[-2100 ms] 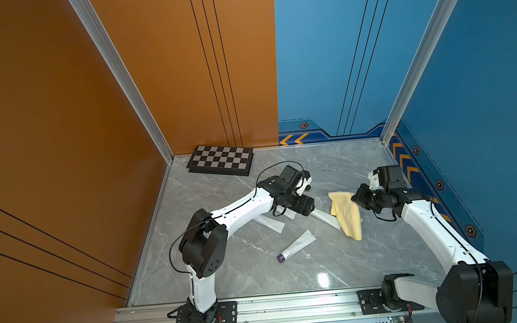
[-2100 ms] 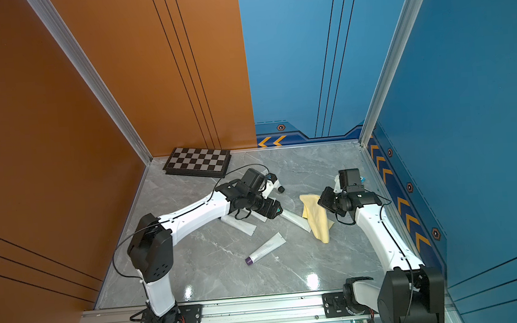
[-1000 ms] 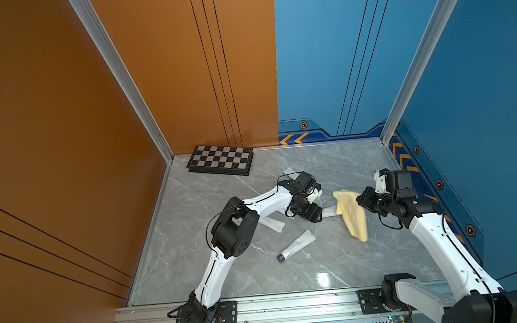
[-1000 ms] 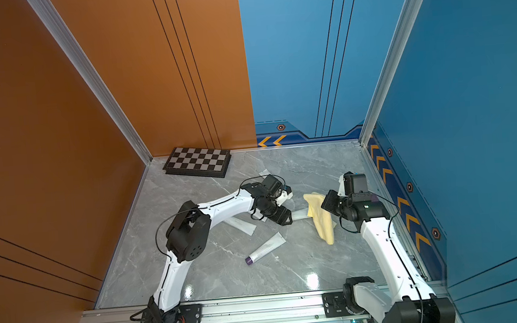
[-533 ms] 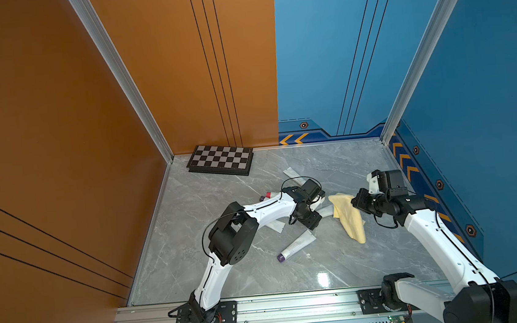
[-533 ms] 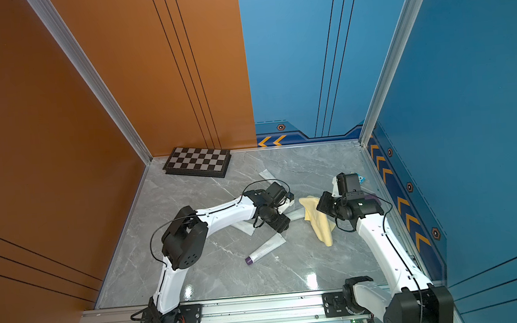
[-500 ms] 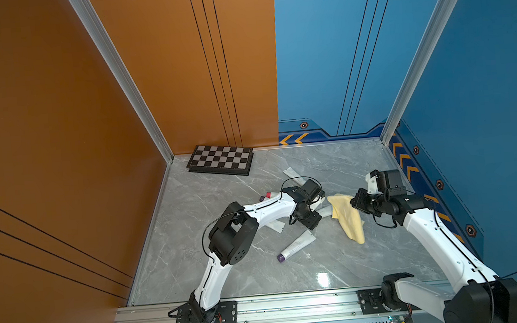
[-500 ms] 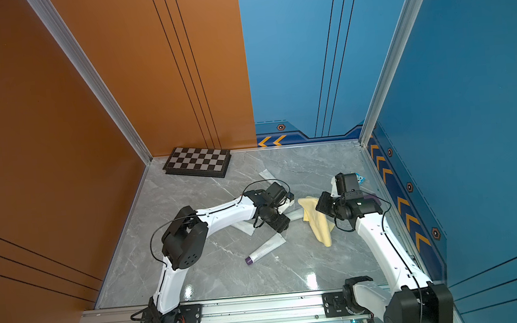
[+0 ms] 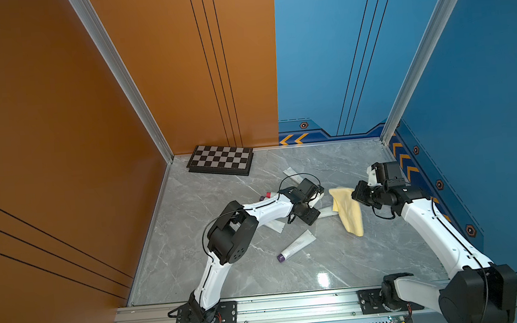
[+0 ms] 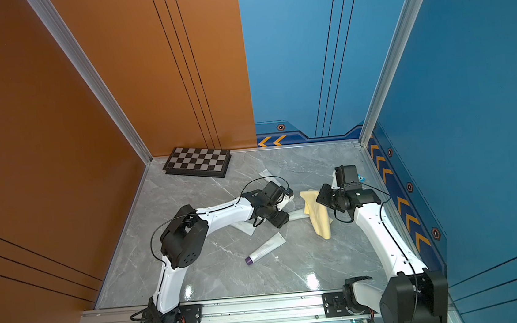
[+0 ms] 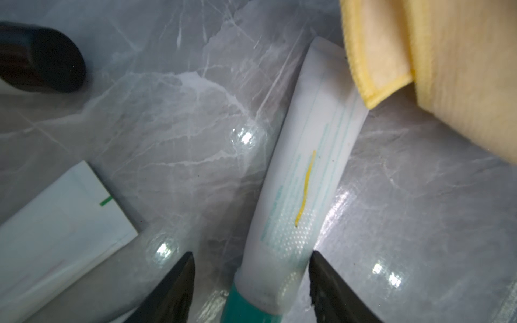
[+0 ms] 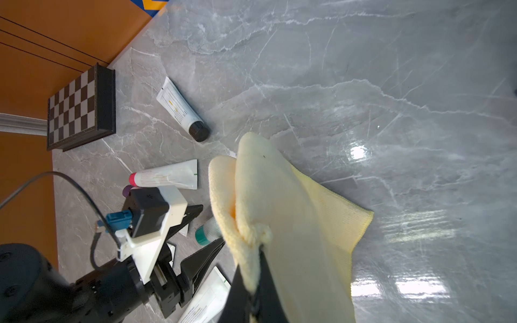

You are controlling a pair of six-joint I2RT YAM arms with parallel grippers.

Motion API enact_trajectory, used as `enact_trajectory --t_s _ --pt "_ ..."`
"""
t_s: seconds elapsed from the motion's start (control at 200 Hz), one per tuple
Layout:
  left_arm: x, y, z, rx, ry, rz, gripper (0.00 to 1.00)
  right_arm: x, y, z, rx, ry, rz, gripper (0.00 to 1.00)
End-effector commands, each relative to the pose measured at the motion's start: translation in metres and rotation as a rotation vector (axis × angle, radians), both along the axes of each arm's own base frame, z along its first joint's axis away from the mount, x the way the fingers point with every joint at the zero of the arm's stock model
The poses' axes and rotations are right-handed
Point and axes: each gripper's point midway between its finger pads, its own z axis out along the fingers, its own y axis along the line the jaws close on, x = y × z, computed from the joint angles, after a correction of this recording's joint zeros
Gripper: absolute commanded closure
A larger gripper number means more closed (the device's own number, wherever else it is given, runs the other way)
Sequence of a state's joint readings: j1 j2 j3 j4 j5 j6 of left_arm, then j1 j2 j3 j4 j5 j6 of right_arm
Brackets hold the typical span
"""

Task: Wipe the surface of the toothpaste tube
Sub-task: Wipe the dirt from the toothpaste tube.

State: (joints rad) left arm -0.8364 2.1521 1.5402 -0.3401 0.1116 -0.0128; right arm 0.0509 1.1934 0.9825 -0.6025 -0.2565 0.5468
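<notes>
The toothpaste tube, white with a teal cap, lies on the grey marble floor. My left gripper is open and straddles its cap end. One finger stands at the tube's edge and the other stands clear of it. In both top views the left gripper sits low over the tube. My right gripper is shut on a yellow cloth. The cloth hangs down from the right gripper and covers the tube's far end.
Other tubes lie around: a purple-capped one nearer the front, a black-capped one further back, a pink-capped one and a flat white one beside the left gripper. A chessboard sits in the back left corner.
My left gripper's jaws have narrowed around the teal-capped tube. The right gripper has hardly moved, still holding the cloth.
</notes>
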Motion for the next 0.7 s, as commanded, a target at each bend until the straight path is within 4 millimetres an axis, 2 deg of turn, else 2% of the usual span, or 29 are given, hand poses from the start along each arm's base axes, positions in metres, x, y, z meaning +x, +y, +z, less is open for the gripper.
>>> enact_trajectory --t_s 0.0,0.055,0.16,0.32,0.495,0.696 --pt "0.005 0.002 0.01 -0.106 0.002 0.016 0.34 0.01 -0.004 0.013 -0.005 -0.02 -0.02 1.0" --pt "0.001 0.006 0.008 -0.113 0.005 0.015 0.34 0.013 -0.003 0.014 -0.002 -0.018 -0.02 1.0" --pt "0.006 0.009 0.01 -0.17 -0.039 0.031 0.34 0.016 -0.001 0.015 -0.003 -0.02 -0.014 1.0" --pt "0.013 0.016 0.012 -0.231 -0.078 0.05 0.35 0.02 0.006 0.007 -0.01 0.008 0.004 1.0" --pt "0.017 0.006 0.02 -0.261 -0.125 0.013 0.33 0.02 0.009 0.0 -0.027 0.022 0.015 1.0" --pt "0.014 -0.003 0.016 -0.312 -0.104 -0.041 0.31 0.02 0.007 -0.001 -0.04 0.027 0.011 1.0"
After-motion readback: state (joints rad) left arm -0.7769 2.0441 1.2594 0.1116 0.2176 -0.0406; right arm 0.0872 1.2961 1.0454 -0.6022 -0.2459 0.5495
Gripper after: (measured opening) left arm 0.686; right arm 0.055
